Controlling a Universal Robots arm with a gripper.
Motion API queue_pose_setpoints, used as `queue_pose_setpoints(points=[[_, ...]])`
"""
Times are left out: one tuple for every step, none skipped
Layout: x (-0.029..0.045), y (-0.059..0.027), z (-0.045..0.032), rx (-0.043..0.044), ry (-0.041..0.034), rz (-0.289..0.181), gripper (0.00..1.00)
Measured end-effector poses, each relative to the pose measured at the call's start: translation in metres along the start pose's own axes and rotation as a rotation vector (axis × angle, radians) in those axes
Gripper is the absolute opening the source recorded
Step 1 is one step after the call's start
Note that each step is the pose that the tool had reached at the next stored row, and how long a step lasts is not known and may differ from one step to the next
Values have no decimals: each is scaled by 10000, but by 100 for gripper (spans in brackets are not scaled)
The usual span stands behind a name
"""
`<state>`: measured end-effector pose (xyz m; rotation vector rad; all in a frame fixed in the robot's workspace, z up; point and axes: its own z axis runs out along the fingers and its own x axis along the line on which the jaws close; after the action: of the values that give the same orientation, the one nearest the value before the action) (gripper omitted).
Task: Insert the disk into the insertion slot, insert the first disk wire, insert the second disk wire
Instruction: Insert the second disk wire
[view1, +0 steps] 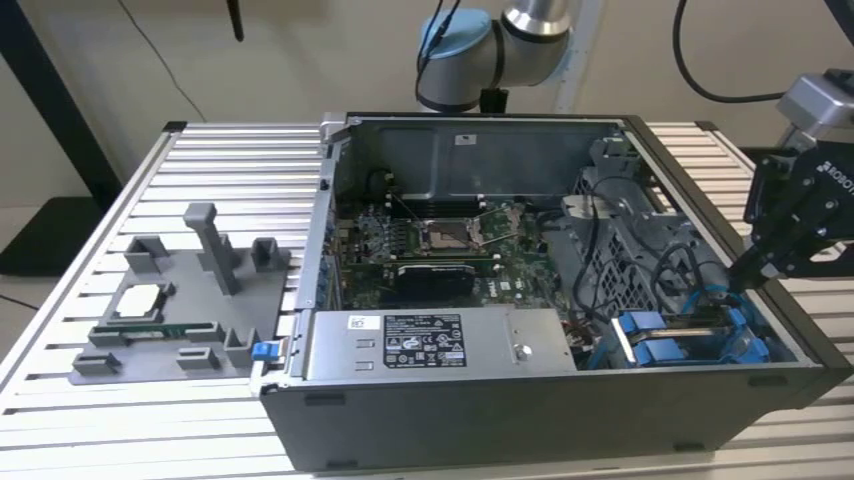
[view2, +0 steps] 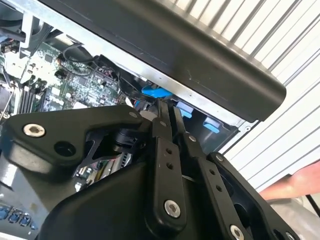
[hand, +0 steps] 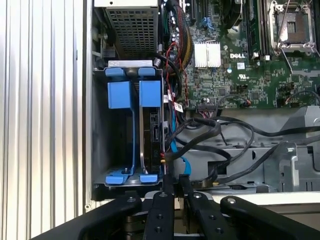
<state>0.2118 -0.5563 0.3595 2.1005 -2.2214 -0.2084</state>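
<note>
This is a robot lab. An open computer (view1: 507, 420) lies on a ribbed metal table (view1: 134, 435). In the exterior view, a robot arm (view1: 514, 45) stands at twelve o'clock, a parts tray (view1: 180, 325) at nine.

disk (hand: 151, 135) mostly hid., robot arm (view1: 523, 40) cut off

An open dark computer case (view1: 534, 425) lies on a ribbed aluminium tabletop (view1: 94, 430), filling the middle and the exterior view's right. Inside it, a green motherboard (view1: 400, 245) sits at centre, a grey labelled power-supply box (view1: 427, 345) lies along the lower edge, and black cables (view1: 627, 265) loop just right of the board. At the exterior view's left, beside the case, a grey fixture tray (view1: 187, 305) with upright posts carries a square chip (view1: 140, 300) and a green memory stick (view1: 154, 330).
</note>
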Motion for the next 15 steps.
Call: queue_pose_setpoints(points=[[0,1,0,-27,1,2,100],[0,1,0,-50,3,3,100],[0,1,0,-70,4,4,100],[0,0,0,-97,6,5,100],[1,0,-1,-150,9,7,100],[1,0,-1,-213,12,11,100],[1,1,-2,-276,16,15,100],[0,1,-1,-332,17,17,100],[0,1,-2,-383,21,20,100],[0,1,-2,-425,22,21,100],[0,1,-2,-455,23,23,100],[0,2,-2,-458,23,24,100],[0,1,-2,-458,23,24,100],[0,1,-2,-459,24,24,100],[0,1,-2,-459,24,23,100]])
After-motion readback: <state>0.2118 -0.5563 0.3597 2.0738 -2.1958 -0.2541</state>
